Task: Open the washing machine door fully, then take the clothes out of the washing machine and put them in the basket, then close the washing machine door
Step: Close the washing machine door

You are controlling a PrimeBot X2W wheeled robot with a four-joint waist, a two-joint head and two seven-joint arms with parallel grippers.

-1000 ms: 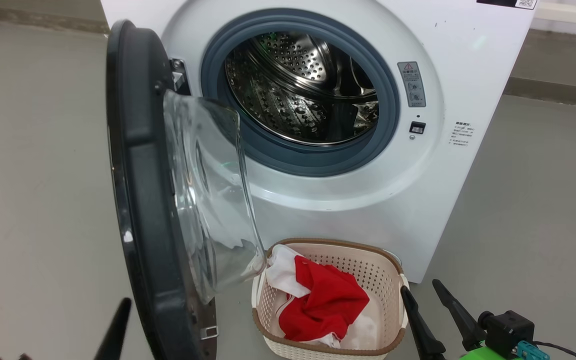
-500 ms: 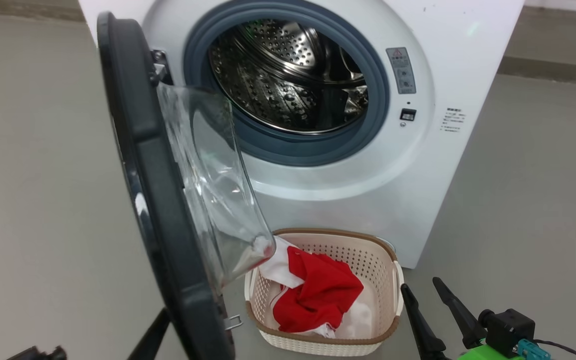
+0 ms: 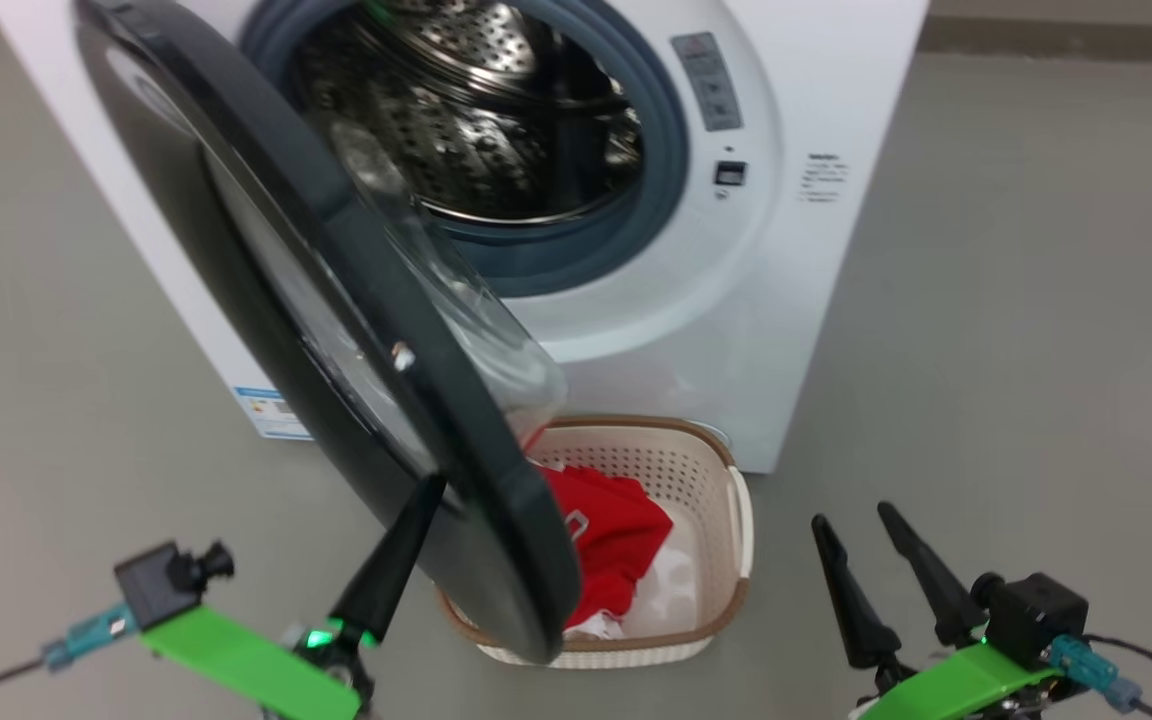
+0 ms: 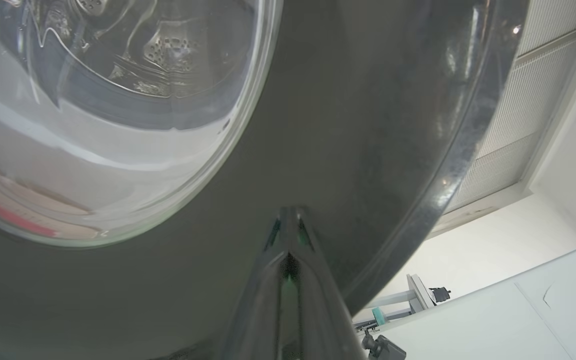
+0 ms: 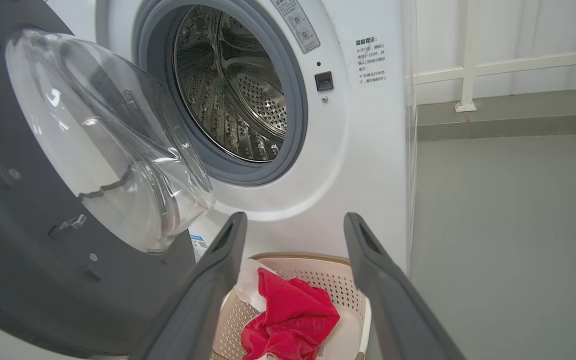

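Grey floor (image 3: 1036,300) is spreading out around the white washing machine (image 3: 796,330). The left fingers (image 3: 416,520) are pressing together with nothing between them, their tip touching the outer face of the door (image 3: 336,300) on its black rim. That door is hanging partly open, its glass bowl bulging toward the steel drum (image 3: 476,130) beyond the fingertips. The right fingers (image 3: 829,552) are standing spread wide, holding nothing, pointing toward the machine's front. Between the two sets of fingers the basket (image 3: 739,500) is sitting on the floor, close to the right fingers but apart from them, its left side hidden behind the door's lower edge. Red and white clothes (image 3: 616,530) are lying inside it.
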